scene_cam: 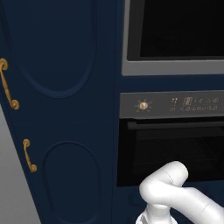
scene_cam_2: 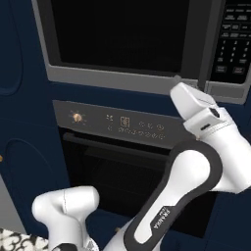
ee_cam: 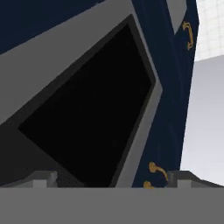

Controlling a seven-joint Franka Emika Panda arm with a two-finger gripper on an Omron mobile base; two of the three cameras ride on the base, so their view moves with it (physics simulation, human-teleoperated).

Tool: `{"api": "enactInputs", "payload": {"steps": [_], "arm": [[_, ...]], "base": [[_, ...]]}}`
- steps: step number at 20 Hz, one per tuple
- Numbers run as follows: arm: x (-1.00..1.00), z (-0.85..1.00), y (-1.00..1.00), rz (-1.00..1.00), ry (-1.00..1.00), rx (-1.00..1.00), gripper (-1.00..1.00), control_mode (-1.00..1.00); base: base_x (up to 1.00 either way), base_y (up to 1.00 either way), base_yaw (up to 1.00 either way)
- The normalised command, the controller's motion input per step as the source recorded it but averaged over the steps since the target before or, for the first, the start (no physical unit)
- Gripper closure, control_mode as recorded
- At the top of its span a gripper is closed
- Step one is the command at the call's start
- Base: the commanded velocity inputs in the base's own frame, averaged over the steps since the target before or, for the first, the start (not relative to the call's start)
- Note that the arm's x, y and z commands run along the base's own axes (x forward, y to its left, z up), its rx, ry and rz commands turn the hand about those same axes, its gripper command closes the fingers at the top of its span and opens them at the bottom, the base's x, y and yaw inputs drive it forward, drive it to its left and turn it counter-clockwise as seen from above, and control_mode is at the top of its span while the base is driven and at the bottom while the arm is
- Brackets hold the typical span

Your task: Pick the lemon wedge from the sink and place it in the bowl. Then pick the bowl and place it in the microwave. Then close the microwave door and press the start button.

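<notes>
You face the navy cabinet (scene_cam: pixel 57 109) wall, with the microwave (scene_cam_2: pixel 127 44) above the oven (scene_cam_2: pixel 117 162). Its door (scene_cam_2: pixel 122 34) looks shut, so I judge only the start button remains. Your gripper (ee_cam: pixel 113 179), jaws spread and empty, must reach the keypad (scene_cam_2: pixel 233 41).

Ahead of me stood a dark oven (scene_cam: pixel 170 148) with a brass knob (scene_cam: pixel 142 105) and a lit display (scene_cam: pixel 194 103). Left of it, navy cabinet doors (scene_cam: pixel 59 109) carried curved brass handles (scene_cam: pixel 8 85).
</notes>
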Motion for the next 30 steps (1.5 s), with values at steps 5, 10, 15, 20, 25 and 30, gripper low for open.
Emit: {"api": "enactInputs", "payload": {"steps": [5,10,15,20,25,30], "arm": [[0.22,0.00,-0.56,0.16,-0.05,0.21,-1.00,-1.00],[0.61,0.00,-0.25,0.02,-0.01,0.09,-1.00,-1.00],[0.35,-0.01,-0.33,-0.02,0.00,0.00,-1.00,-1.00],[0.31,0.00,-0.43,-0.07,0.00,0.00,-1.00,-1.00],[0.33,0.00,-0.43,-0.05,0.00,0.00,-1.00,-1.00],[0.55,0.00,-0.06,-0.04,0.00,0.00,-1.00,-1.00]], "base": [[0.00,0.00,0.00],[0.00,0.00,0.00],[0.00,0.00,0.00],[0.00,0.00,0.00],[0.00,0.00,0.00],[0.00,0.00,0.00]]}}
